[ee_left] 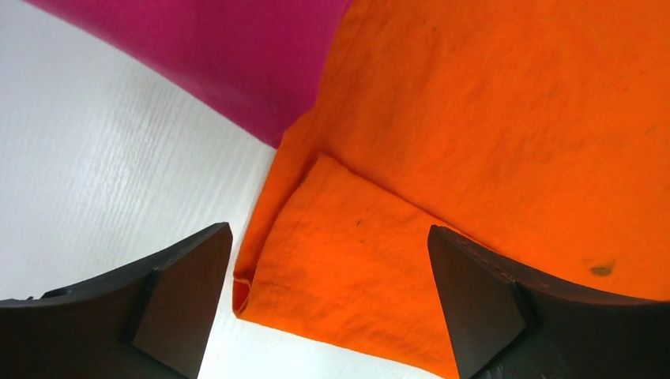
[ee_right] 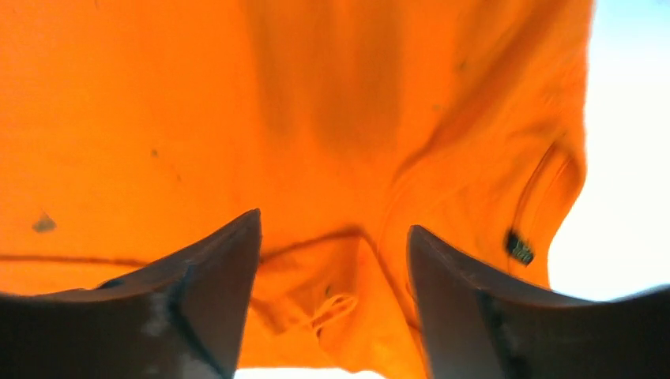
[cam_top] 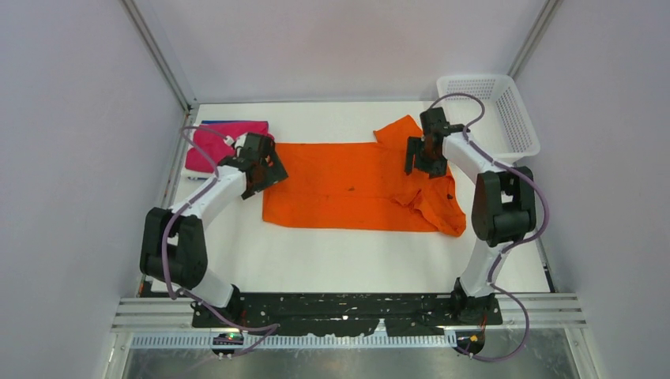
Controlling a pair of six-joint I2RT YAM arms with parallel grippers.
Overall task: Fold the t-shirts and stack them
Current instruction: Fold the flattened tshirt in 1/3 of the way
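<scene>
While the orange t-shirt [cam_top: 348, 185] lies flat on the table [cam_top: 332, 257], left fingers [ee_left: 178, 304] and right fingers [ee_right: 209, 300] stand open above it, empty.

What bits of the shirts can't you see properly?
Top view: the left gripper covers a corner of the pink t-shirt.
Top view: blue strip along its far edge, too thin to identify.
Top view: the right gripper hides part of the orange t-shirt.
Right wrist view: black tag, too blurred to read.
</scene>
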